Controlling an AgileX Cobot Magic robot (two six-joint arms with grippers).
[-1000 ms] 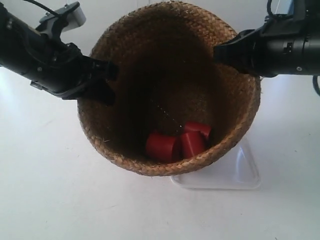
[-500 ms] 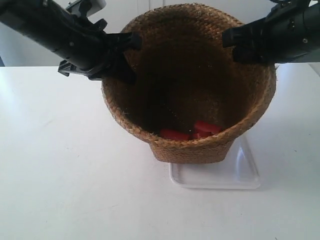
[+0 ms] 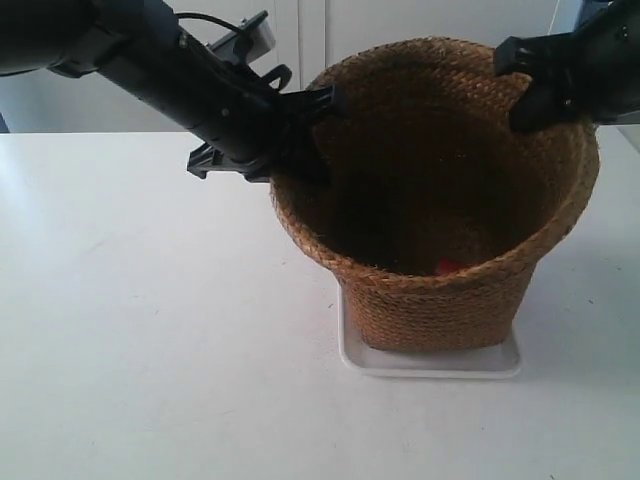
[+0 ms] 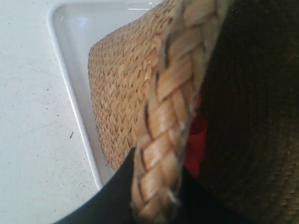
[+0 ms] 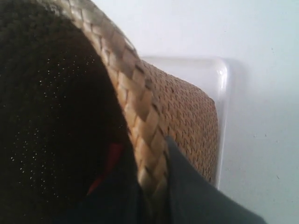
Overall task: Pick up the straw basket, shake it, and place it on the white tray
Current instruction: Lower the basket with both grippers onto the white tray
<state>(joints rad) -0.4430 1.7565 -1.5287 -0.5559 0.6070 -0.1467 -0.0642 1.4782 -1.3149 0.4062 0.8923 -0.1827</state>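
The brown woven straw basket (image 3: 440,300) stands upright with its base down inside the white tray (image 3: 430,364); I cannot tell whether it rests on it. The gripper (image 3: 315,108) of the arm at the exterior view's left is shut on the braided rim. On the opposite side the other arm's gripper (image 3: 525,78) pinches the rim too. In the left wrist view my left gripper (image 4: 156,186) clamps the basket's rim (image 4: 168,116) above the tray (image 4: 70,42). My right gripper (image 5: 154,182) likewise clamps the rim (image 5: 140,116), tray (image 5: 210,74) below.
Red objects (image 3: 446,266) lie at the basket's bottom, also showing as red objects (image 4: 196,135) and red objects (image 5: 110,158) in the wrist views. The white table (image 3: 150,350) spreads around the tray. White cabinet doors (image 3: 330,30) stand behind.
The basket has swung from tilted toward the camera to upright and has moved right and down onto the tray's area. Both arms moved right with it, still gripping the rim.
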